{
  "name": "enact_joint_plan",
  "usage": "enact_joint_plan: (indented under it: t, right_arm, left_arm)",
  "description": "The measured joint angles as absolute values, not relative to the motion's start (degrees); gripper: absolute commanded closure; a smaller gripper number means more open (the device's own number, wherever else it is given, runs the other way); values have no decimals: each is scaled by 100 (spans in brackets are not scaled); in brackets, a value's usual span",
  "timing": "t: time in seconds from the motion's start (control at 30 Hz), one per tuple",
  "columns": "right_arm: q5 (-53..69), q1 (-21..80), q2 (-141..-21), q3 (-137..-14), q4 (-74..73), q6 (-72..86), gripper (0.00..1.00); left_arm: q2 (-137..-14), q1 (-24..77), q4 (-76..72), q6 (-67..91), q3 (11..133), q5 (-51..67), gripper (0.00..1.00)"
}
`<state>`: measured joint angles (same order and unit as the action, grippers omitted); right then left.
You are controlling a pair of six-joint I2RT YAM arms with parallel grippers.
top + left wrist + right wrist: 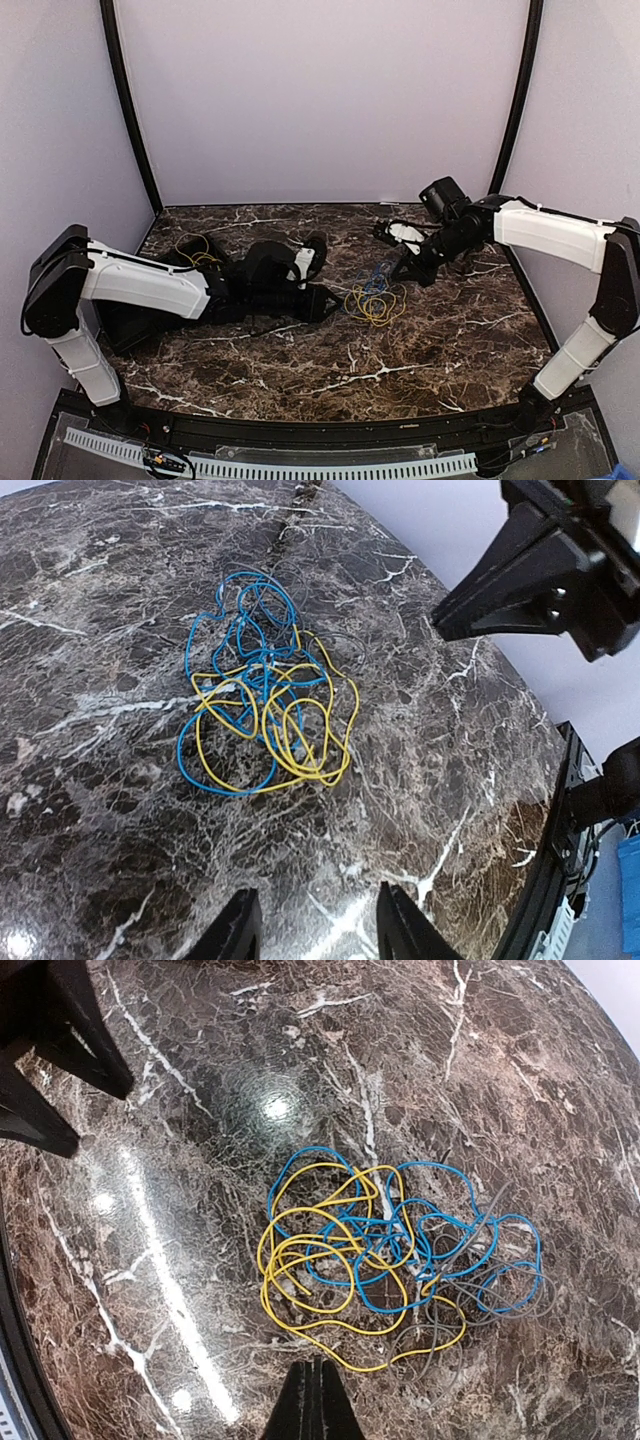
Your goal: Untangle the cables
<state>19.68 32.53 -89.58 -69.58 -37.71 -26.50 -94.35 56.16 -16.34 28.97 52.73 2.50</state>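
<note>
Yellow and blue cables (pixel 265 710) lie tangled mid-frame; left gripper (pixel 315 925) gapes empty, right gripper (pixel 316 1400) is pinched closed, empty.

The surface (pixel 440 350) was dark brown marble veined in white. Near its middle lay the cables (pixel 375 295), yellow, blue and grey loops tangled in one loose heap; another yellow loop (pixel 196 249) lay far left.

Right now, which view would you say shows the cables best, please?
Right wrist: the cables lie close below, yellow, blue and grey loops distinct. Left wrist shows them smaller; the top view, only a tiny knot.
</note>
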Motion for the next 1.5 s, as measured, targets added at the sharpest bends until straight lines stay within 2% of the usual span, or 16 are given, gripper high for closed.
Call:
enact_joint_plan:
  t: [0.2,0.53,0.77,0.93,1.07,1.2,1.37,1.5]
  right_arm:
    - [1968,3262,-9037,-6711,-3747,-2746,85]
    - [1981,3262,-9041,-6399,-3653,-2779,80]
    - [1988,3262,-8960,-6206,-3553,-2799,79]
    - [1988,3262,-8960,-6180,-3509,-2803,79]
    - [1990,3262,-8960,-6180,-3485,-2803,79]
    - [1990,3262,-8960,-6178,-3472,-2808,79]
    - [1990,3262,-8960,-6180,-3472,-2836,79]
    - [1981,3262,-8956,-6180,-3435,-2886,65]
  left_arm:
    - [-10842,5627,-1164,3417,6792,259,58]
    - [-12173,5603,-650,4523,7784,410,68]
    - [-12241,5443,-794,4875,7787,720,74]
    - [-12250,5341,-1076,5017,7787,921,88]
    - [-12269,5315,-1225,5103,7787,1031,96]
    - [-12272,5315,-1251,5162,7787,1155,100]
    - [-12272,5315,-1253,5183,7787,1306,100]
    - [-12208,5325,-1122,4866,7778,1463,100]
